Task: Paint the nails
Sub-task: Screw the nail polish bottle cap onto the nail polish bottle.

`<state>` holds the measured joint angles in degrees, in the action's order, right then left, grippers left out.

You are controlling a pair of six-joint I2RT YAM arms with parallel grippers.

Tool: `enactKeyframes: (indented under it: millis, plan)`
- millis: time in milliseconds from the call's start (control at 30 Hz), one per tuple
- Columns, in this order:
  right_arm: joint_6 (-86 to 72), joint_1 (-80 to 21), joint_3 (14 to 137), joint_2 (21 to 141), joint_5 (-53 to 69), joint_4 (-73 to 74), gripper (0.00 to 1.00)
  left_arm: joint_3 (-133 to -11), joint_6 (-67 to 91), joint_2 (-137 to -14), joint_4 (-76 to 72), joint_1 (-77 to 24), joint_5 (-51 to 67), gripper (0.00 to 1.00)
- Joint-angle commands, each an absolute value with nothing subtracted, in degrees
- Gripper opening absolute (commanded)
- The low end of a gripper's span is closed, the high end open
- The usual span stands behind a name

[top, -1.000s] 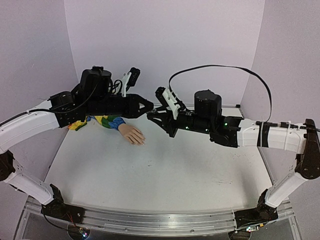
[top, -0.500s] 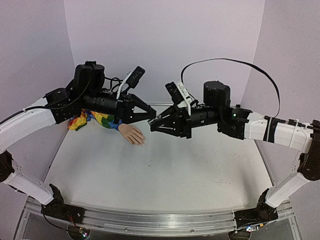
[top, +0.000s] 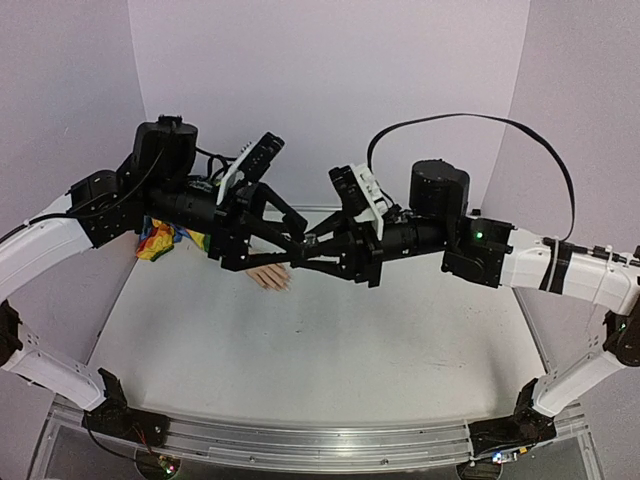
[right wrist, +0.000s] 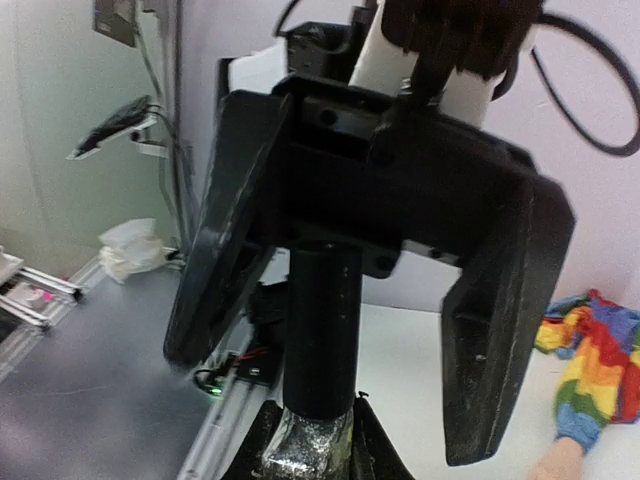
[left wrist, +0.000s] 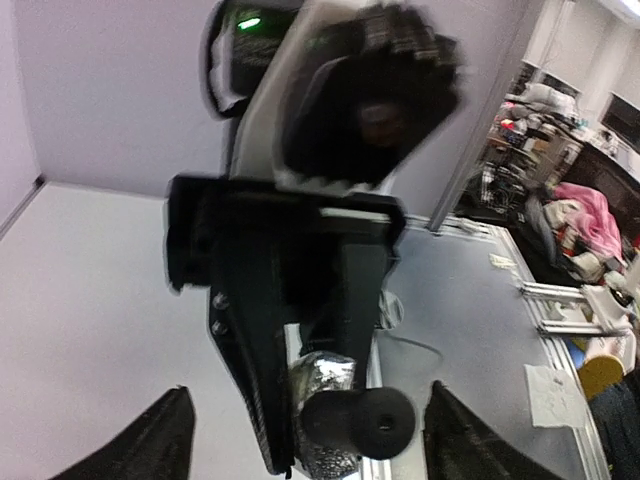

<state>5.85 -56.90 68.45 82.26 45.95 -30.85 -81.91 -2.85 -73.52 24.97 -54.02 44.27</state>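
Note:
My right gripper [right wrist: 312, 440] is shut on a small bottle [right wrist: 305, 450] with a silvery body and a long black cap [right wrist: 322, 330]. The cap [left wrist: 360, 425] points into my left gripper [left wrist: 315, 445], which is open, its fingers [right wrist: 500, 330] standing wide on either side of the cap with gaps showing. Both grippers meet in mid-air above the table: the left gripper [top: 298, 245] and the right gripper [top: 318, 245]. The pale fake hand [top: 268, 277] lies just below them, its rainbow sleeve [top: 160, 240] running off to the left. Its nails are too small to make out.
The white table [top: 330, 340] is walled by lavender panels at the back and sides. A black cable [top: 470, 125] arcs over the right arm. The rainbow sleeve [right wrist: 595, 370] and part of the fake hand [right wrist: 560, 462] show at the right wrist view's lower right.
My left gripper was shut and has opened wide. The right gripper has moved slightly right with the bottle, and the cap now sits between the left fingers.

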Motion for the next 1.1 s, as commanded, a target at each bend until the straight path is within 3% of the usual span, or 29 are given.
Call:
enactKeyframes:
  millis: [0,133,333,533,667,800,1067]
  plan:
    - [17.14,-57.04,67.99,81.18,24.13,-34.27,0.0,-83.59,1.93,-71.58,34.42,-53.7,20.42,0.88]
    - [18.81,-57.04,68.95,85.35,8.1,-34.71,0.0,-83.73,9.47,-70.03,33.19,-53.7,11.9,0.98]
    - [17.18,-57.05,70.32,89.52,0.03,-37.54,0.0,-82.06,23.19,-68.78,27.38,-53.7,-1.79,0.93]
    - [14.83,-57.13,70.83,90.0,-1.97,-39.03,0.0,-81.57,26.2,-70.89,21.91,-53.7,-1.88,0.63]
    - [14.37,-57.29,70.84,89.83,-2.02,-39.48,0.0,-82.85,26.89,-73.35,21.7,-53.7,-0.98,0.6]
    - [14.41,-57.48,70.99,89.74,-1.91,-39.52,0.0,-84.65,27.22,-76.3,21.11,-53.7,1.57,0.65]
    - [14.9,-57.74,71.28,89.43,-1.73,-39.11,0.0,-86.77,26.63,-79.85,21.17,-53.7,1.5,0.4]
